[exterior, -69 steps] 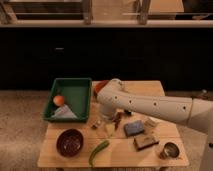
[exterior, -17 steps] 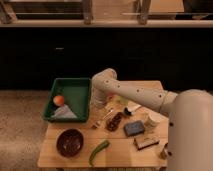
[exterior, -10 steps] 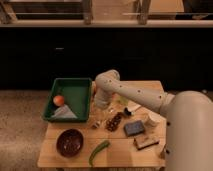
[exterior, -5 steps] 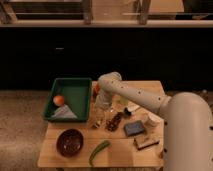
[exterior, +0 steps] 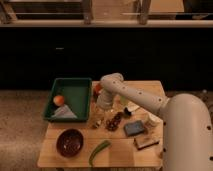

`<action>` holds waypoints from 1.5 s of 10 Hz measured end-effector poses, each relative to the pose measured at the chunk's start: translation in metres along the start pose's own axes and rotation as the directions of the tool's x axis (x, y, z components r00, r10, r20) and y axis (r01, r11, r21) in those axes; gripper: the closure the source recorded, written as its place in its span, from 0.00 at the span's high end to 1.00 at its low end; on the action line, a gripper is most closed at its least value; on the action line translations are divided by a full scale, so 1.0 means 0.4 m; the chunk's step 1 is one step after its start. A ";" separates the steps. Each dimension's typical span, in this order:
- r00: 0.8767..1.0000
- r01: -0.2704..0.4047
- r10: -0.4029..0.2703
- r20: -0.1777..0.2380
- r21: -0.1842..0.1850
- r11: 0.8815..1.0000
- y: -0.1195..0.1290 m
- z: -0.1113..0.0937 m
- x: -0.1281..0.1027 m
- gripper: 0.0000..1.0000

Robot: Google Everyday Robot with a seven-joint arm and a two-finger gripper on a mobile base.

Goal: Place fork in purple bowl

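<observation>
Green tray (exterior: 75, 87): sits at the counter's left rear; holds an orange ball (exterior: 59, 100) and a pale folded cloth (exterior: 63, 112).
Purple bowl (exterior: 70, 142): stands on the front left of the counter (exterior: 120, 152), just ahead of the tray, near the left and front edges.
Green chilli (exterior: 99, 152): lies slantwise just right of the purple bowl, close to the front edge.
Open room: bare counter shows between the purple bowl and the tray, and along the front edge right of the chilli.
Arm (exterior: 145, 100): white; enters from the lower right, rises to an elbow above the counter's middle, then turns down.
Hand (exterior: 98, 120): points down at the counter's middle, just right of the tray's front corner and above right of the purple bowl.
Hand state: the fingers stand part open; cannot tell whether they pinch anything.
Fork: cannot be made out with certainty; small pale items lie beneath the hand.
Dark clutter (exterior: 115, 121): just right of the hand.
Blue-grey block (exterior: 134, 128): right of the clutter.
Brown block (exterior: 145, 142): near the front right, beside the arm.
</observation>
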 end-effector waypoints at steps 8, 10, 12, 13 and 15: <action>0.999 -0.028 0.029 0.025 -0.016 0.999 0.021 0.029 0.035 0.57; 0.999 -0.029 0.030 0.027 -0.019 0.999 0.023 0.034 0.039 0.50; 0.999 -0.031 0.031 0.032 -0.018 0.999 0.024 0.038 0.043 0.29; 0.999 -0.033 0.034 0.037 -0.017 0.999 0.027 0.040 0.045 0.19; 0.999 -0.031 0.031 0.037 -0.020 0.999 0.028 0.040 0.043 0.01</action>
